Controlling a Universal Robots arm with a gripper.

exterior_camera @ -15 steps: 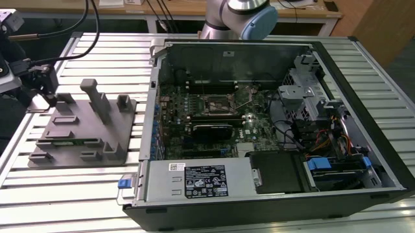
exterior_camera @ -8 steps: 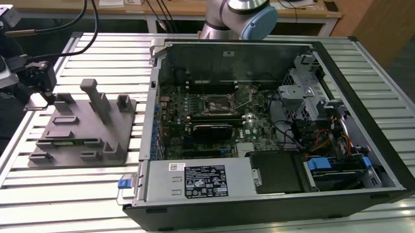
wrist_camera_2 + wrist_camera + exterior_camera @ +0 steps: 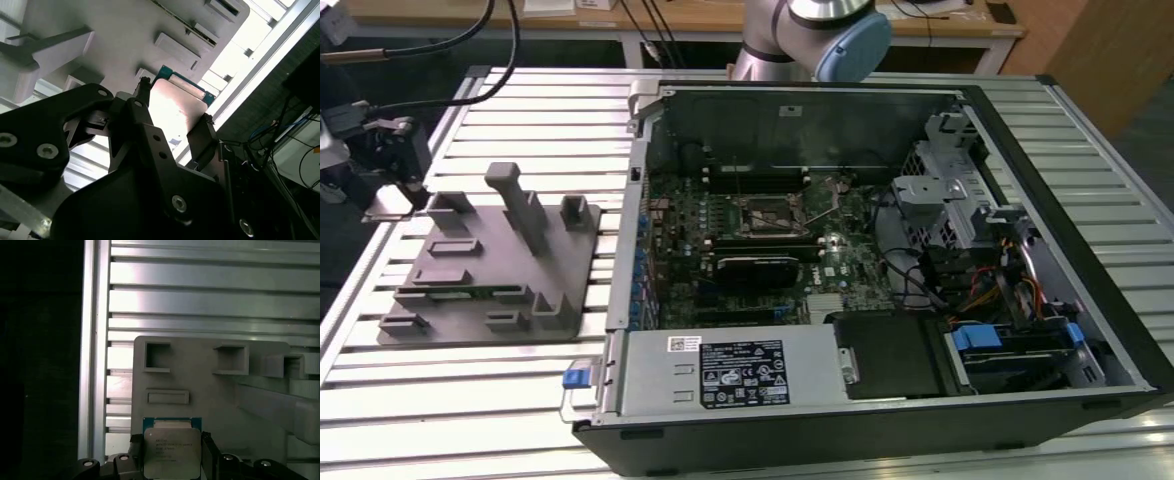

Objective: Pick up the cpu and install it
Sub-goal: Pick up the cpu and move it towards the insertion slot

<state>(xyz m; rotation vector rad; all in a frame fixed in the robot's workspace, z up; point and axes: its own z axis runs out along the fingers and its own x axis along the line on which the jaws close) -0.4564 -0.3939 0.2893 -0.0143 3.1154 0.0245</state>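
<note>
Gripper (image 3: 170,440) fingers (image 3: 208,455) closed on cpu (image 3: 172,454) sides, gripping it; seemingly just above grey tray (image 3: 200,390).

Open case (image 3: 854,435) on a slatted table (image 3: 480,400) — motherboard (image 3: 720,215) bared — grey tray (image 3: 460,318) just beside it on the exterior view's left, gripper (image 3: 390,195) at the tray's corner.

cpu (image 3: 172,452): silver-grey metal top plate, smooth, softly shiny (thin green rim)
pincer (image 3: 174,102): black, matt, with bright metal screws
fixture tray (image 3: 467,300): grey plastic, matt
bench (image 3: 494,110): ribbed bare metal, glossy
computer case (image 3: 854,440): black, matt, metal inside walls
</note>
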